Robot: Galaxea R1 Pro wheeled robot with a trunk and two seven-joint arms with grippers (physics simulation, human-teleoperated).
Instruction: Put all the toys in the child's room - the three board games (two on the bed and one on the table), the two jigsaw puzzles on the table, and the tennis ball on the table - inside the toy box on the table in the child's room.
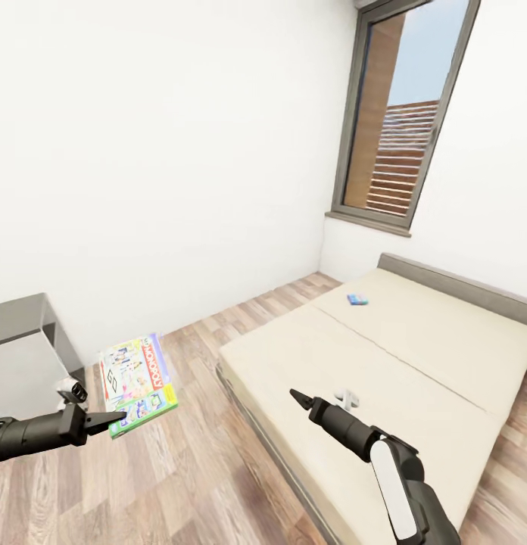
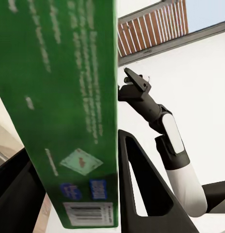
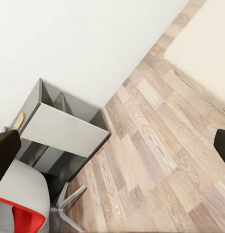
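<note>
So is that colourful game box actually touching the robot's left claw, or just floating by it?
Touching. In the left wrist view the board game box sits pressed between the left end effector's dark fingers; the head view shows it held above the floor.

The left arm reaches in low from the left of the head view, its dark forearm nearly level. Its pincer (image 1: 116, 418) is clamped on the lower edge of a board game box (image 1: 137, 376), one finger (image 2: 141, 194) pressed against the box's green side. The right arm, white-sleeved above a black wrist, stretches forward over the bed (image 1: 415, 356). Its pincer (image 1: 300, 398) holds nothing, fingertips spread at opposite edges of its wrist view.
</note>
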